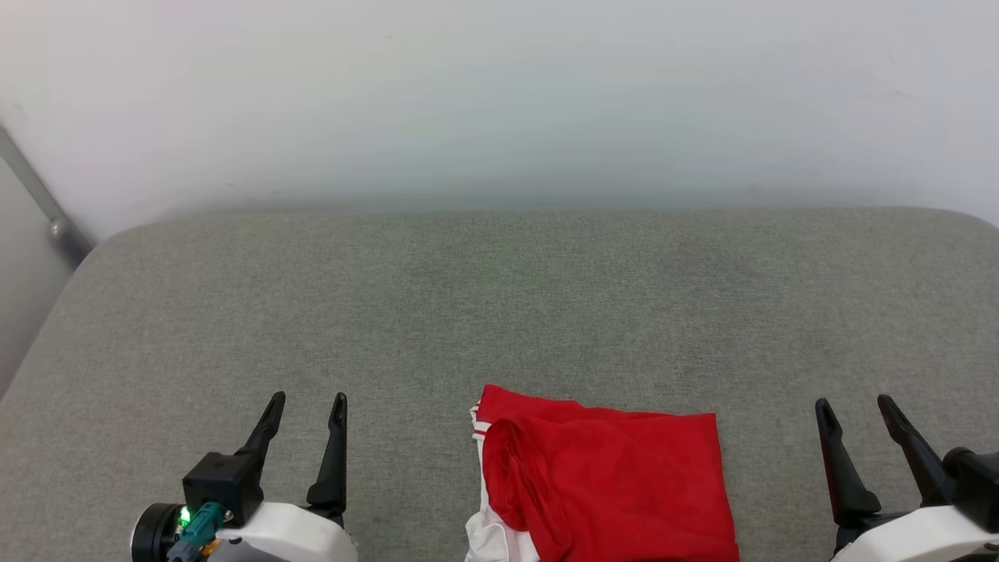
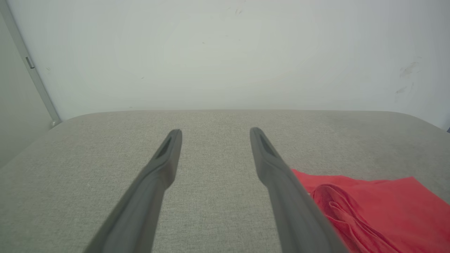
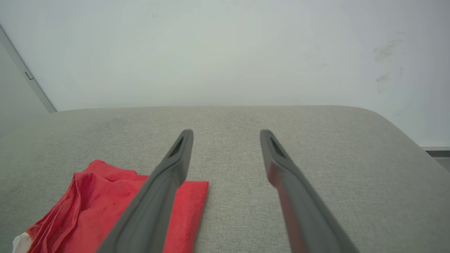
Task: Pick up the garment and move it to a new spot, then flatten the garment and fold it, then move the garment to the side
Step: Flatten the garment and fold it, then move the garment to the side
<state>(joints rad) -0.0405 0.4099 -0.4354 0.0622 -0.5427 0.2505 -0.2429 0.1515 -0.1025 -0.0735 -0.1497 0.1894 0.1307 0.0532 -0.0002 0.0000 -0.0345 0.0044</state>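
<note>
Left pincer (image 1: 306, 410) and right pincer (image 1: 857, 412) gape empty, flanking the folded red garment (image 1: 609, 488) on grey cushion (image 1: 499, 297).

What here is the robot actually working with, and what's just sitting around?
Part of the job: red jersey shirt, roughly folded; left end effector, open; right end effector, open; grey padded surface it lies on.
Just there: white wall; metal strip at far left.

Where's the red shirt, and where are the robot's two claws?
Shirt (image 1: 624, 484): head view, on its red cloth.
Left gripper (image 1: 308, 400): head view, midway between the fingertips.
Right gripper (image 1: 853, 402): head view, midway between the fingertips.
</note>
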